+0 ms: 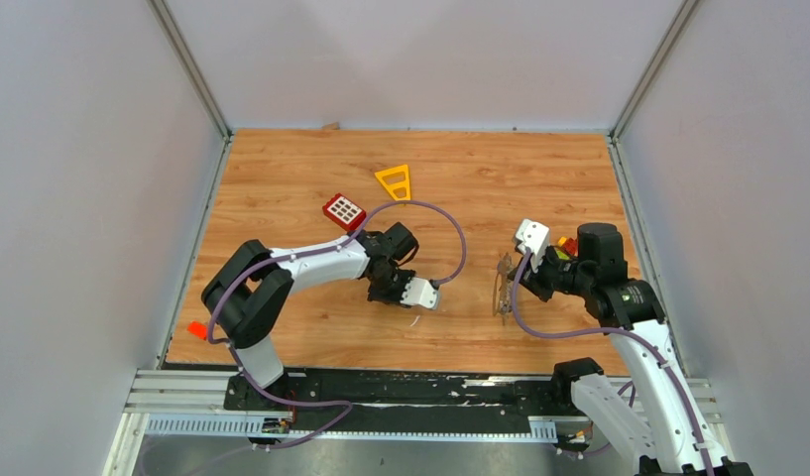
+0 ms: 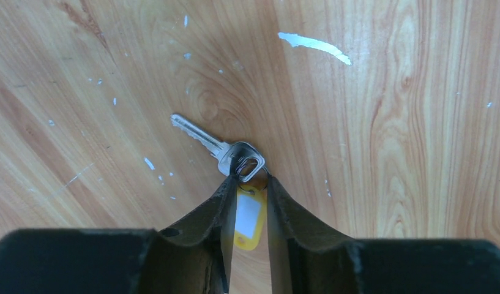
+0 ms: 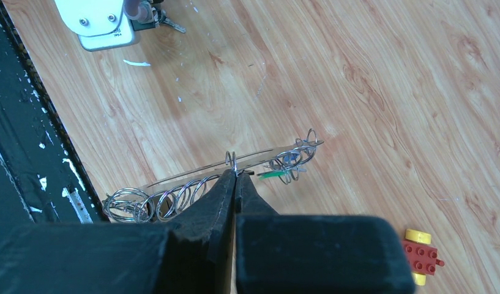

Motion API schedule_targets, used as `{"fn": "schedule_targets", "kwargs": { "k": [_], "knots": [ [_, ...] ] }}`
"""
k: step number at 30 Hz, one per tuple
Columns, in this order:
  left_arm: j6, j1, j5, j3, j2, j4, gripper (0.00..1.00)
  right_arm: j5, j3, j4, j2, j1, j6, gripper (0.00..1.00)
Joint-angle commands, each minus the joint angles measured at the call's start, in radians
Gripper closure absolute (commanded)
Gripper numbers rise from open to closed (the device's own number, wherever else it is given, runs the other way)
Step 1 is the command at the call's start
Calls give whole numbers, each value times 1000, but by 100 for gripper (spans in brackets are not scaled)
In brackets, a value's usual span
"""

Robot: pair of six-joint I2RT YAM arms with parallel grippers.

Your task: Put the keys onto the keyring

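Keyring (image 1: pixel 502 288) first: it is held up in the air, well above the table (image 1: pixel 539 169), pinched at its wire by the right gripper (image 3: pixel 235 174), whose fingers are pressed fully together on it. Several small rings hang along the loop, with a green tag (image 3: pixel 270 174) among them, so I'd judge part of the job done.

Just to its left, and apart from it, the left gripper (image 2: pixel 250 182) is down at the tabletop over a loose key (image 2: pixel 201 138) lying flat, blade pointing away from the fingers. Its fingers (image 2: pixel 220 205) stand narrow, one on each side of the key's yellow tag (image 2: pixel 248 217), with the tips by the little split ring (image 2: pixel 250 166). Whether they actually bite the tag I cannot tell.

The step in hand looks like picking this key up. To do it well I'd close squarely on the tag and lift straight so the key dangles free. Then I'd bring the split ring, not the tag, to the keyring's opening. A slanted pinch could let the tag slip out.

Farther back lie a red block (image 1: pixel 344 210) and a yellow triangular frame (image 1: pixel 394 181), both out of the way.
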Motion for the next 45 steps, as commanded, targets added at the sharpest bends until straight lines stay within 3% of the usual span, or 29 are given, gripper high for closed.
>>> {"fn": "schedule_targets", "kwargs": {
  "k": [1, 6, 12, 31, 34, 40, 45],
  "knots": [
    [-14, 5, 22, 6, 41, -51, 72, -30, 6, 18, -9, -2, -14, 100],
    [-50, 5, 33, 12, 16, -49, 89, -27, 5, 21, -10, -2, -17, 100],
    [-91, 5, 55, 11, -27, -41, 100, -25, 3, 21, -12, -2, -17, 100],
    [-154, 5, 167, -88, -228, -5, 100, -23, 0, 26, -11, -2, -15, 100],
    [-158, 7, 155, -104, -241, 7, 96, -23, -1, 26, -11, -2, -15, 100],
    [-163, 8, 114, -133, -238, 21, 76, -22, -2, 26, -9, -2, -17, 100],
    [-159, 10, 85, -161, -256, 35, 68, -24, -3, 26, -8, -1, -17, 100]
  ]
}}
